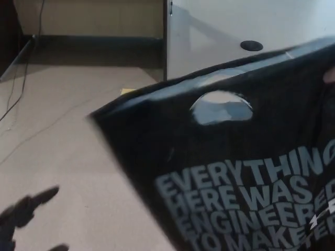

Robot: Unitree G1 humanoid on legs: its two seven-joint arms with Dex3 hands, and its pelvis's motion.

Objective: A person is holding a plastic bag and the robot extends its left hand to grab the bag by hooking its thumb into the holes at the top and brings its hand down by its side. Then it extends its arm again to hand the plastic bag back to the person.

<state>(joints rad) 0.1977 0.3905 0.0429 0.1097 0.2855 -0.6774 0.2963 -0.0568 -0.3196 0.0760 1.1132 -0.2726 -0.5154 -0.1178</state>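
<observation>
Glossy black bag [235, 172], oval handle hole [221, 107]

The bag [251, 172] is black, printed with pale grey block lettering, and its oval handle hole [221, 107] shows light grey through it. The left hand [23, 217] is black. The floor [68, 141] is beige-brown, a sliver of yellow sheet [127, 91] on it. The floor beyond the bag is off-white, bearing a black round disc [251, 45].

My one camera sat on my head and looked steeply down at the floor [63, 151] ahead. A bag [235, 172] hung very close to the lens, filling the frame's right and lower part.
</observation>
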